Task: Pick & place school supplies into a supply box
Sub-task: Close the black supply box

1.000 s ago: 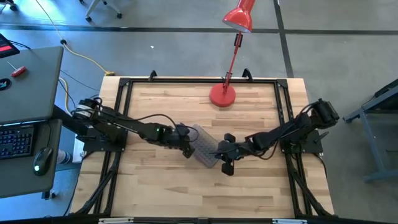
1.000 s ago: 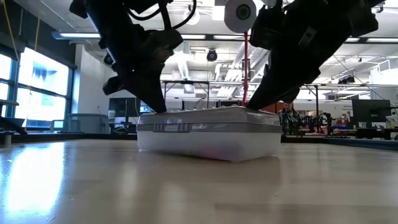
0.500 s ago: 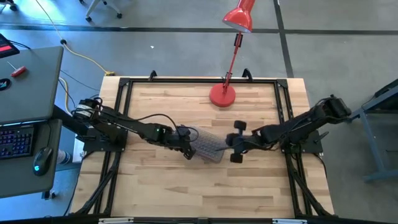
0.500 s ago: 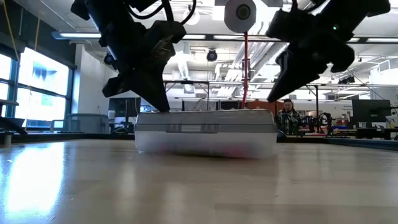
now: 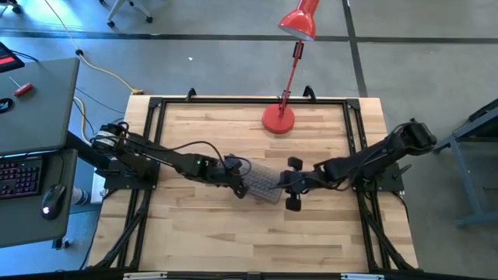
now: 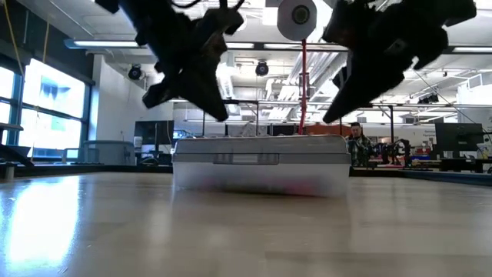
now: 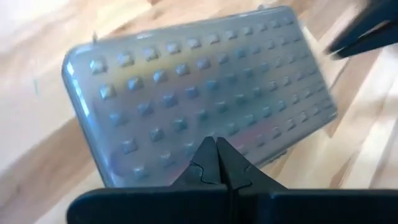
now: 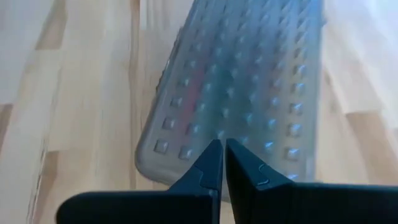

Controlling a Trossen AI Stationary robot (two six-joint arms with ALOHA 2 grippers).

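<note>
The supply box (image 5: pixel 262 184) lies closed on the middle of the wooden table, resting on its bottom, with its studded greyish lid (image 7: pixel 199 81) on top. It also shows in the low view (image 6: pixel 260 161). A faint pink-red shows through its wall (image 6: pixel 296 185); the other supplies are hidden inside. My left gripper (image 6: pixel 217 115) is shut and hangs a little above the lid's left end. My right gripper (image 6: pixel 330 119) is shut and hangs a little above the lid's right end. Both wrist views show shut fingertips over the lid: left (image 7: pixel 216 146), right (image 8: pixel 222 149).
A red lamp stands on its round base (image 5: pixel 278 119) at the table's far middle. A black frame rail (image 5: pixel 249 100) runs around the tabletop. Bare wood lies near the front edge (image 5: pixel 249 241). A person (image 6: pixel 355 138) shows far off in the room.
My right gripper has lifted off the lid's right end, swung toward the right edge, then come back over it. My left gripper has lifted off the lid's left end in the last half second. The box has turned a little on the table and lies flat.
</note>
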